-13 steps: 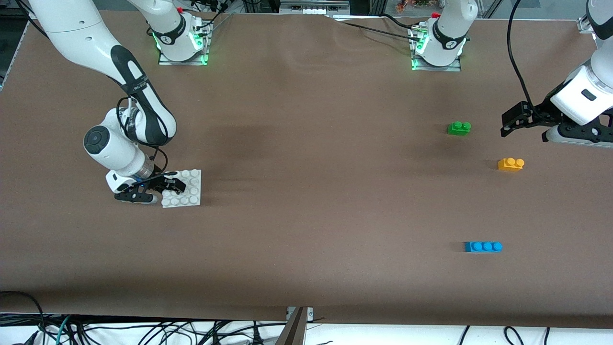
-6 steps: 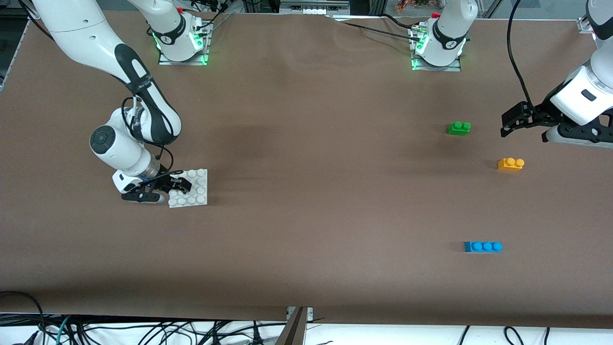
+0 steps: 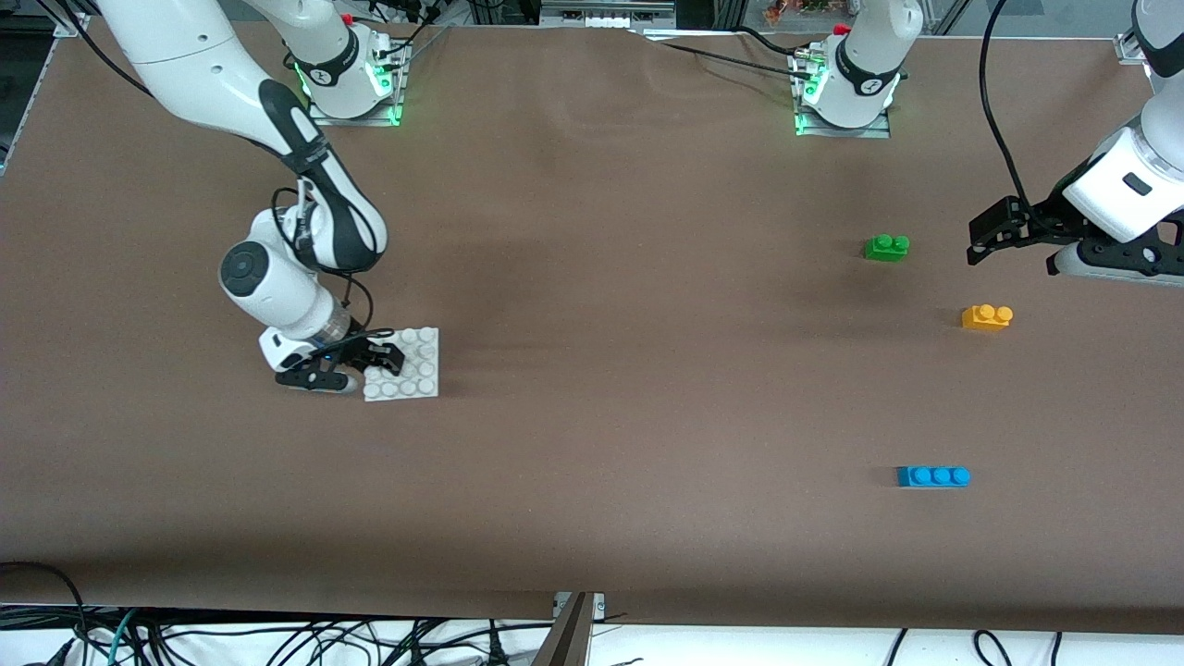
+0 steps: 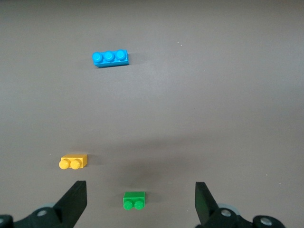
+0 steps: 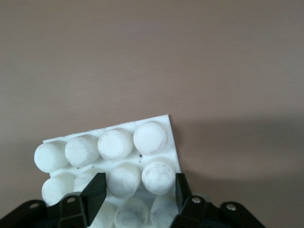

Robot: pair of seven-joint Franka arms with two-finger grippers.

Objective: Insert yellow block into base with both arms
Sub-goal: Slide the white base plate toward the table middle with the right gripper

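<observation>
The yellow block (image 3: pixel 987 317) lies on the table toward the left arm's end; it also shows in the left wrist view (image 4: pixel 73 161). My left gripper (image 3: pixel 1011 246) is open and empty, up in the air over the table beside the green brick; in its wrist view (image 4: pixel 140 192) the jaws stand wide apart. The white base (image 3: pixel 416 365) lies toward the right arm's end. My right gripper (image 3: pixel 375 356) is shut on the base's edge; in the right wrist view (image 5: pixel 137 190) the fingers flank two studs of the base (image 5: pixel 118 142).
A green two-stud brick (image 3: pixel 886 247) lies farther from the camera than the yellow block and shows in the left wrist view (image 4: pixel 134 200). A blue three-stud brick (image 3: pixel 933 476) lies nearer the camera (image 4: pixel 110 58). Brown table cover (image 3: pixel 629 370) spans between base and bricks.
My right gripper has moved toward the table's middle, and the base has moved along with it. The left arm and the bricks have not moved.
</observation>
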